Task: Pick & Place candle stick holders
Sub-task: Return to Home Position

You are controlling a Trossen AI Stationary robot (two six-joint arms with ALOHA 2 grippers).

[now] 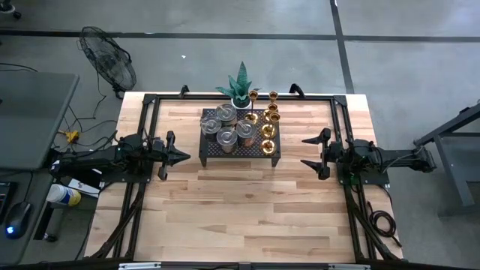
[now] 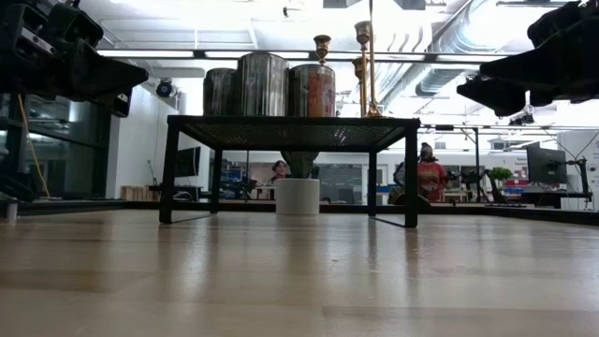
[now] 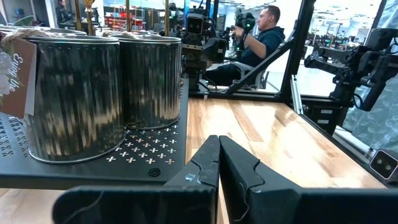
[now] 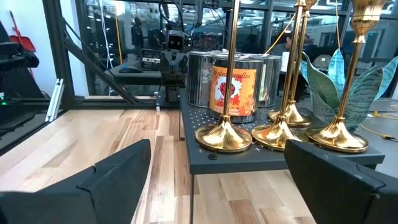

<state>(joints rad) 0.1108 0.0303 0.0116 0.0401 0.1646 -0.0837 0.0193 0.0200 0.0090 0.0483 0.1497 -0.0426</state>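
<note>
- Returning both arms to rest looks like the step in hand, since I see no holder on the bare table (image 1: 247, 214). I would draw each arm straight back toward its own side of the frame and keep it level, with no sweep across the middle.
- All the candle stick holders (image 1: 268, 124) stand on the black rack (image 1: 214, 150) at the upper centre of the high view. The silvery tins (image 1: 225, 135) crowd its left half and the brass-gold stems fill its right half. The plant (image 1: 240, 86) sits just behind, toward the top.
- At centre left of the high view is the left gripper (image 1: 182, 156), just off the rack's left end and not touching it. Its 2 fingers are pressed together on nothing, tips aimed at the rack.
- At centre right is the right gripper (image 1: 311, 154), apart from the rack's right end. It is spread wide and empty.
- My one worry is the left tip. Any forward drift could nudge the rack and topple the slim stems, so it should back away first.
</note>
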